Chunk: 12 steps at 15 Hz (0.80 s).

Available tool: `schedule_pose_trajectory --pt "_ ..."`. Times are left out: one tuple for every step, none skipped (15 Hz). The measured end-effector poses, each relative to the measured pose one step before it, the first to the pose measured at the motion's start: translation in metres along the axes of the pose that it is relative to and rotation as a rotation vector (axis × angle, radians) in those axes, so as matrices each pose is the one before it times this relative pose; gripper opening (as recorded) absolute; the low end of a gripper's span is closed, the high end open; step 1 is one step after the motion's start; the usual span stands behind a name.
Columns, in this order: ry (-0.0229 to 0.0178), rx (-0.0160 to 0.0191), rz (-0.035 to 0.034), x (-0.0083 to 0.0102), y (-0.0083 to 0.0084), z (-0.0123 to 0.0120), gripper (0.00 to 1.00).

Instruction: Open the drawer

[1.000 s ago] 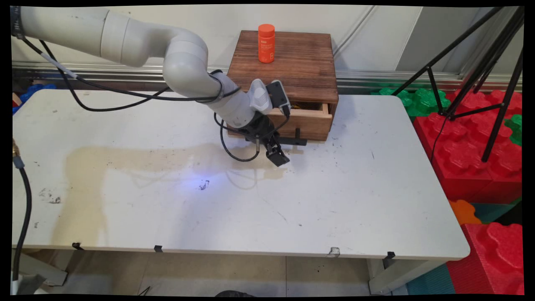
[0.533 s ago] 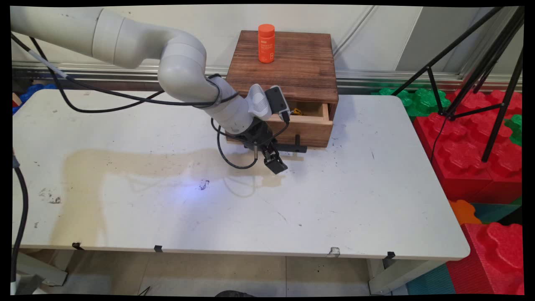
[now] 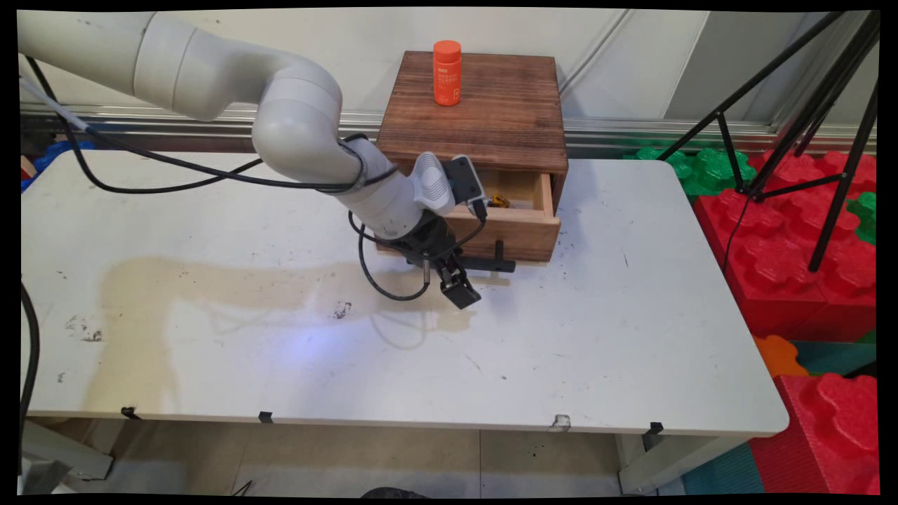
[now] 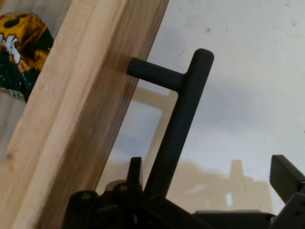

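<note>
One wooden box (image 3: 484, 119) sits at your tabletop's (image 3: 596, 337) far edge, its drawer (image 3: 515, 221) pulled partly out. One black bar handle (image 3: 491, 263) on the drawer front: your pincer (image 3: 459, 284) straddles its left end, the bar passing between the fingers (image 4: 286, 176). They are open and do not clamp it. One yellow-and-green packet (image 4: 19, 52) lies inside the drawer. One orange bottle (image 3: 447, 72) stands upright on the box top, well apart from your pincer.
</note>
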Motion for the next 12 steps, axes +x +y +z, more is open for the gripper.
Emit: schedule_pose_trajectory --pt "-0.00355 -0.00252 -0.00243 -0.00061 0.00365 -0.00173 1.00" --pt "-0.00331 -0.00318 -0.00150 -0.00033 0.00378 -0.00163 1.00" --pt "-0.00327 -0.00265 -0.00186 -0.00041 0.00328 -0.00146 1.00" --pt "-0.00201 -0.00161 -0.00100 -0.00031 0.00209 -0.00098 1.00" --pt "-0.00285 -0.00279 -0.00205 -0.00042 0.00324 -0.00151 1.00" --pt "-0.00328 -0.00401 -0.00229 -0.00054 0.00432 -0.00204 1.00" --pt "-0.00232 -0.00324 -0.00084 -0.00037 0.00327 -0.00147 1.00" --pt "-0.00250 -0.00351 -0.00137 -0.00050 0.00335 -0.00148 1.00" --pt "-0.00158 -0.00223 -0.00047 -0.00034 0.00217 -0.00096 1.00" --pt "-0.00327 -0.00312 -0.00159 -0.00061 0.00344 -0.00143 1.00" --pt "-0.00353 -0.00315 -0.00123 -0.00072 0.00380 -0.00151 1.00" --pt "-0.00351 -0.00280 -0.00092 -0.00062 0.00368 -0.00135 1.00"
